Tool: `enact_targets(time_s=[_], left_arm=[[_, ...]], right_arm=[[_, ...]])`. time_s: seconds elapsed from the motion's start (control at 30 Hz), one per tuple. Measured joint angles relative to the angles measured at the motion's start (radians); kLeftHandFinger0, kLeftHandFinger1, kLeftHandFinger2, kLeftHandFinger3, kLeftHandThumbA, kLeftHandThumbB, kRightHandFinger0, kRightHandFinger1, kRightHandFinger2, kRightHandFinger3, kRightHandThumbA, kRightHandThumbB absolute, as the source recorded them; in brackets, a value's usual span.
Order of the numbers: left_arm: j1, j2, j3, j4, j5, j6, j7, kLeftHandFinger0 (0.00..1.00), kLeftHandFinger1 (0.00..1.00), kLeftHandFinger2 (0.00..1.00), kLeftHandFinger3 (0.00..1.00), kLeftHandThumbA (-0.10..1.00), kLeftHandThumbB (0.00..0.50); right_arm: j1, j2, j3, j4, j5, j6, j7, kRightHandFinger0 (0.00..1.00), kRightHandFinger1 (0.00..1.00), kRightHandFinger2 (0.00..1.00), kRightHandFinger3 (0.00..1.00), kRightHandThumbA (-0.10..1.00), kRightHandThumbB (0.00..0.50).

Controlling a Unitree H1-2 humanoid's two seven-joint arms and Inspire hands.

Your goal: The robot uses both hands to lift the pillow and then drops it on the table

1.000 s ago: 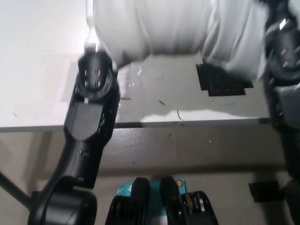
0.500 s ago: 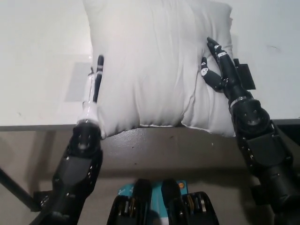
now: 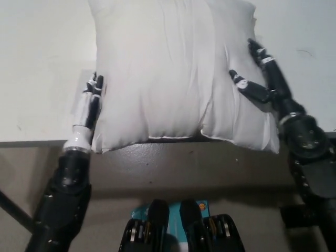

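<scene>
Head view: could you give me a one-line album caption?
White pillow on the table, left hand and right hand at its sides.

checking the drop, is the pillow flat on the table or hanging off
Hanging off: the pillow lies on the table, its near edge past the rim.

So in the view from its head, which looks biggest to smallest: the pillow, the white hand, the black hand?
1. Pillow, by far the largest.
2. Black right hand, spread on the pillow's right side.
3. White left hand, seen edge-on at the pillow's left side.
The hands are probably alike in size; the white one looks smaller because of its angle, so that ranking is unsure.
</scene>
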Motion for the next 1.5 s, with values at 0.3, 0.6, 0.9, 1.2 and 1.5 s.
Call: enact_targets(time_s=[0.3, 0.6, 0.9, 1.2, 1.5], left_arm=[[0.084, 0.118, 0.080, -0.312, 0.059, 0.002, -0.001, 1.00, 1.00, 1.00, 1.00, 1.00, 0.125], [0.321, 0.119, 0.174, -0.644, 0.052, -0.003, -0.003, 1.00, 1.00, 1.00, 1.00, 1.00, 0.056], [0.708, -0.059, 0.124, -0.850, -0.005, -0.012, -0.008, 1.00, 1.00, 1.00, 1.00, 1.00, 0.000], [0.809, -0.178, 0.086, -0.707, -0.038, -0.099, -0.022, 1.00, 1.00, 1.00, 1.00, 1.00, 0.000], [0.760, -0.222, 0.060, -0.585, -0.041, -0.171, -0.031, 1.00, 1.00, 1.00, 1.00, 1.00, 0.000]], right_arm=[[0.106, -0.164, -0.118, -0.242, 0.024, 0.022, 0.030, 1.00, 1.00, 1.00, 1.00, 1.00, 0.346], [0.358, -0.249, -0.202, -0.591, 0.031, 0.045, 0.045, 1.00, 1.00, 1.00, 1.00, 1.00, 0.360], [0.750, -0.183, -0.204, -0.828, 0.017, -0.033, 0.048, 1.00, 1.00, 1.00, 1.00, 1.00, 0.294], [0.953, -0.055, -0.131, -0.671, -0.009, -0.169, 0.048, 1.00, 1.00, 1.00, 1.00, 1.00, 0.119], [0.931, 0.005, -0.032, -0.442, -0.056, -0.289, 0.036, 1.00, 1.00, 1.00, 1.00, 1.00, 0.106]])
